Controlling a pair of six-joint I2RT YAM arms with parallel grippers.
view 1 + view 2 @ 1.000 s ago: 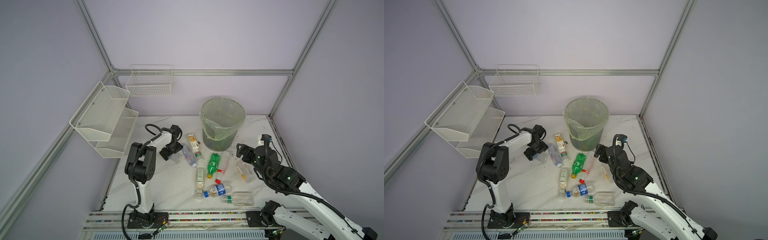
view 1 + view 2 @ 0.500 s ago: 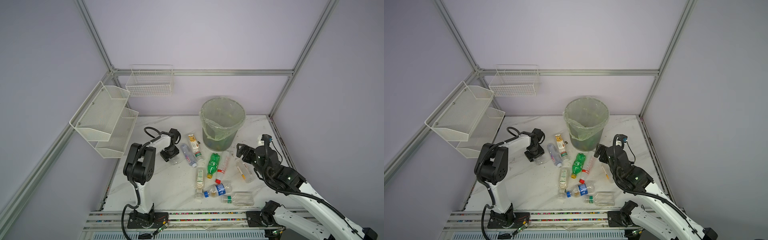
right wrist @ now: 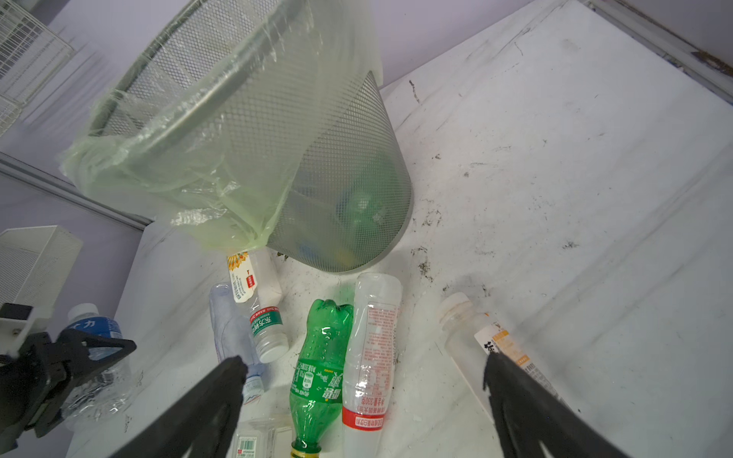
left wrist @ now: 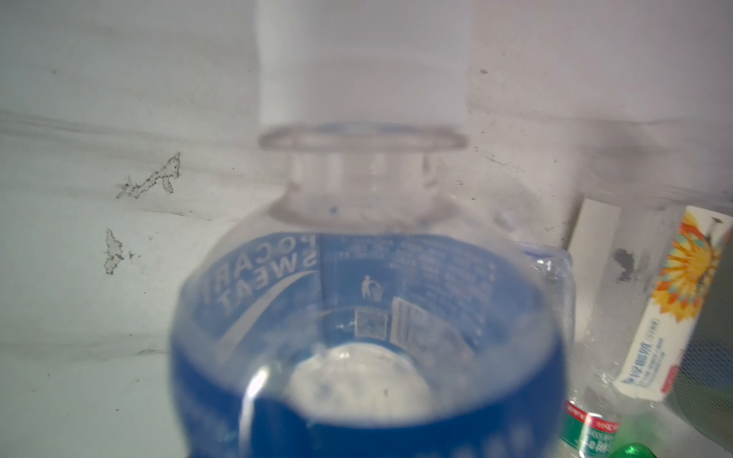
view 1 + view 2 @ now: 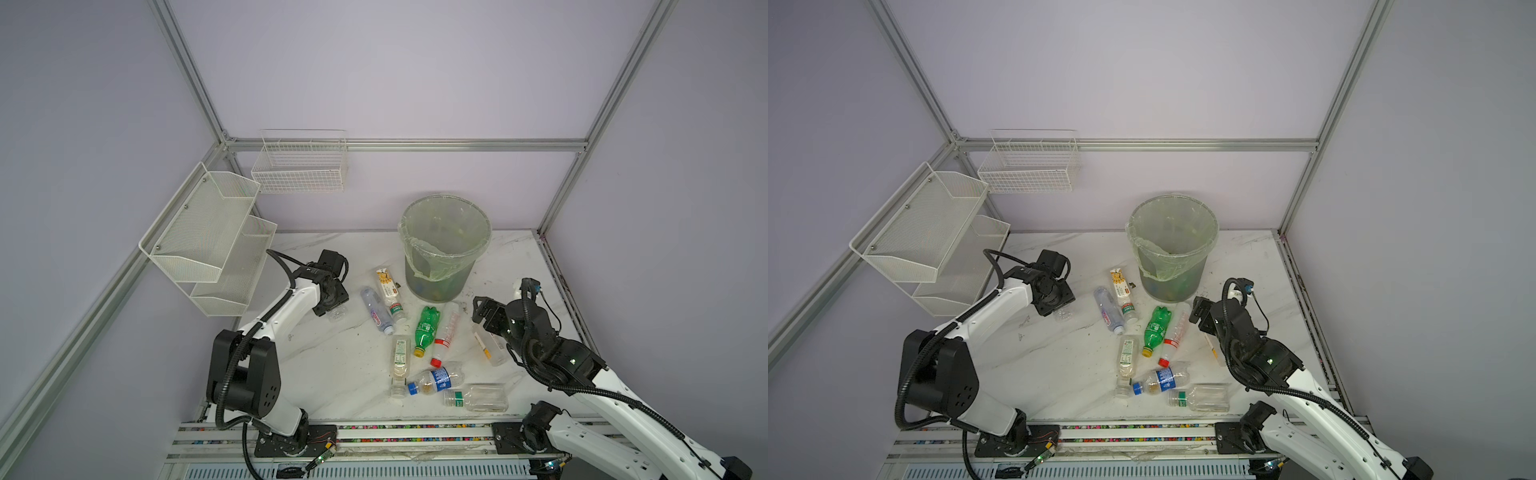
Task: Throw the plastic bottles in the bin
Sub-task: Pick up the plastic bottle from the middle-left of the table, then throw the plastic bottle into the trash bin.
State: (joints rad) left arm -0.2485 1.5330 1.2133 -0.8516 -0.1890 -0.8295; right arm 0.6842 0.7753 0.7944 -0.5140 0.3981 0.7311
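Note:
My left gripper (image 5: 332, 308) reaches down at the table's left and is shut on a clear bottle with a blue label and white cap (image 5: 338, 313) (image 4: 369, 317) (image 3: 95, 329); this bottle fills the left wrist view and hides the jaws. My right gripper (image 5: 482, 309) (image 3: 365, 365) hangs open and empty over the green bottle (image 3: 319, 365) and the red-labelled bottle (image 3: 371, 349). Several more plastic bottles lie on the table, among them a sunflower-labelled bottle (image 5: 387, 286) and a blue-capped bottle (image 5: 436, 379). The bin (image 5: 444, 249) (image 3: 341, 178), mesh with a pale green bag, stands behind them.
Two white wire baskets hang on the walls, a tiered basket (image 5: 208, 237) at the left and a smaller basket (image 5: 301, 166) at the back. An orange-labelled bottle (image 5: 488, 349) lies under my right arm. A clear bottle (image 5: 478, 398) lies near the front rail.
My left gripper has closed on the blue-labelled bottle and shifted slightly. The right arm has lowered slightly and the other bottles have not moved.

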